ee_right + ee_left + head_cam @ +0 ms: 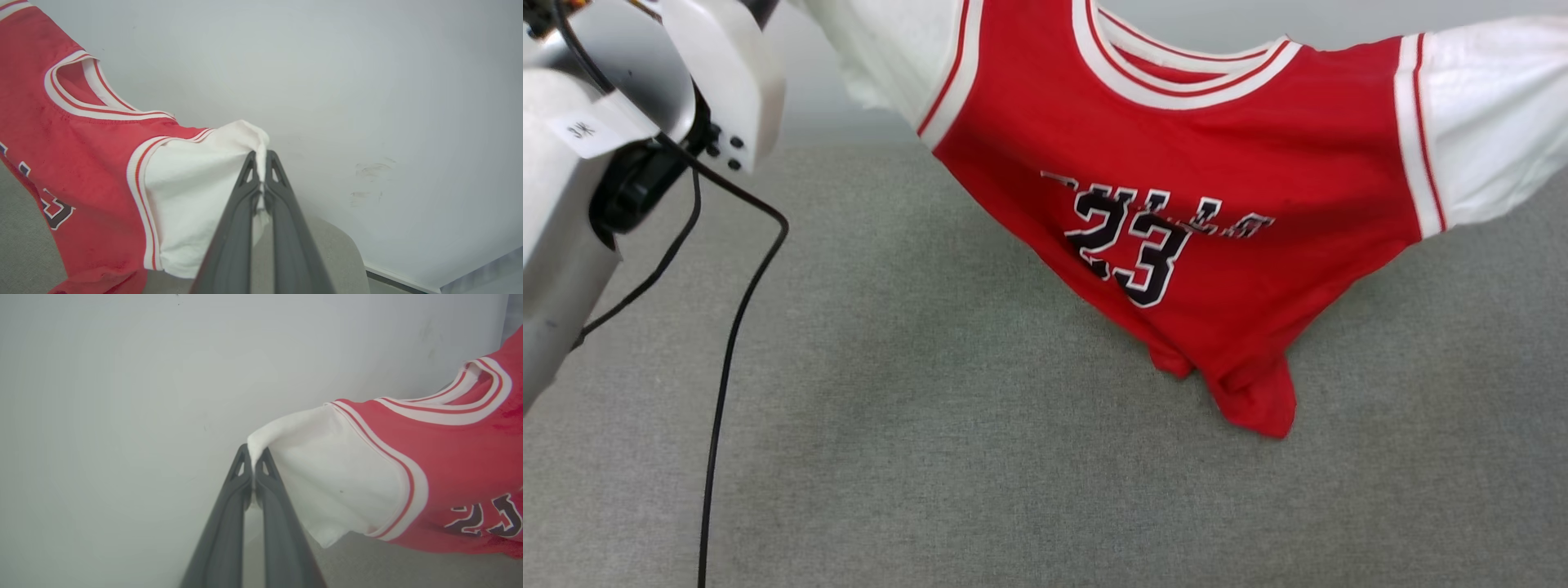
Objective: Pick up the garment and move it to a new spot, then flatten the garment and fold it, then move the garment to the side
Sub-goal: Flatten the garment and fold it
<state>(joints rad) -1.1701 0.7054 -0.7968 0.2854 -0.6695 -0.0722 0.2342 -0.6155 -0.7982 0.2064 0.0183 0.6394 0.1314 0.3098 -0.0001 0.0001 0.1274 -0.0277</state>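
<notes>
Above the far part of the grey bench [890, 425], the garment [1201, 163] hangs stretched between both hands, front side toward the robot. Its lower hem is bunched and seems to touch the bench surface near the middle. The left hand [254, 463] is pressed together on a small fold of one white sleeve, and the right hand [261, 161] pinches the other white sleeve in the same way.

Each grip takes only little cloth at the sleeve edge, so I think a quick pull could make one sleeve slip out, and the garment would drop crooked. The bunched hem may stay folded under when the cloth is laid down. The black cable [727, 343] hanging from my arm over the left part of the bench could also catch the cloth.

A crease crosses the lettering over the number, so it is hard to read. The sleeve ends are cut off in the head view, and the back side is hidden.
</notes>
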